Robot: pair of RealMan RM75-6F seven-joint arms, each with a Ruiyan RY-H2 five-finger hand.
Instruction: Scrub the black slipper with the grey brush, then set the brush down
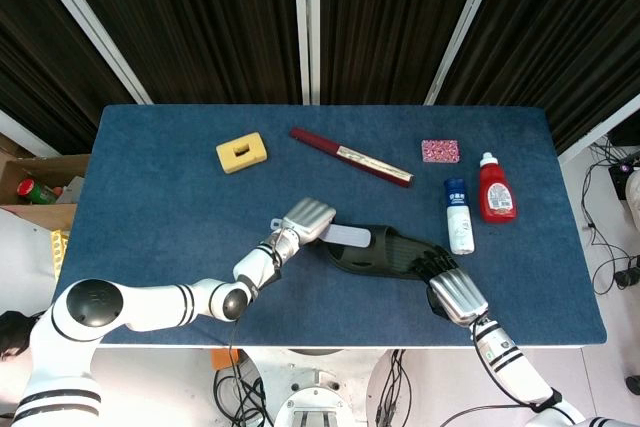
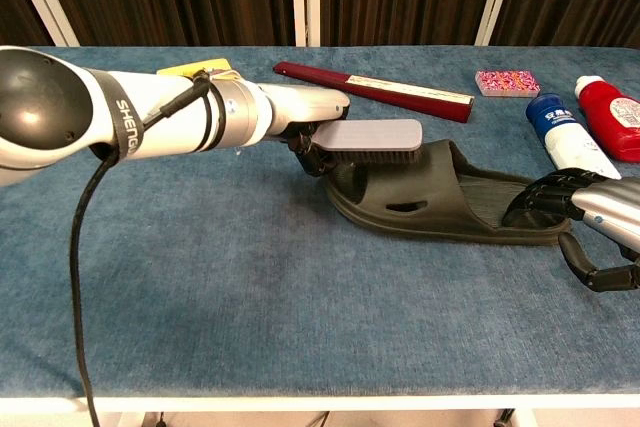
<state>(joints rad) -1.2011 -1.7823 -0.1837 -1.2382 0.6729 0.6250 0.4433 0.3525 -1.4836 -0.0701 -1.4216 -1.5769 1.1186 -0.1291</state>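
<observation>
The black slipper [image 1: 385, 252] [image 2: 450, 209] lies flat on the blue table, toe pointing left. My left hand [image 1: 305, 219] [image 2: 300, 115] grips the grey brush [image 1: 347, 237] [image 2: 372, 135] by its left end. The brush is level, bristles down, over the slipper's toe and strap. Whether the bristles touch the slipper is unclear. My right hand [image 1: 455, 292] [image 2: 585, 227] holds the slipper's heel end, fingers curled over its rim.
A yellow sponge [image 1: 241, 152] and a dark red folded fan [image 1: 352, 156] [image 2: 375, 88] lie at the back. A pink patterned block [image 1: 439, 150], a blue-capped white bottle [image 1: 458, 215] and a red bottle [image 1: 496, 188] lie right of the slipper.
</observation>
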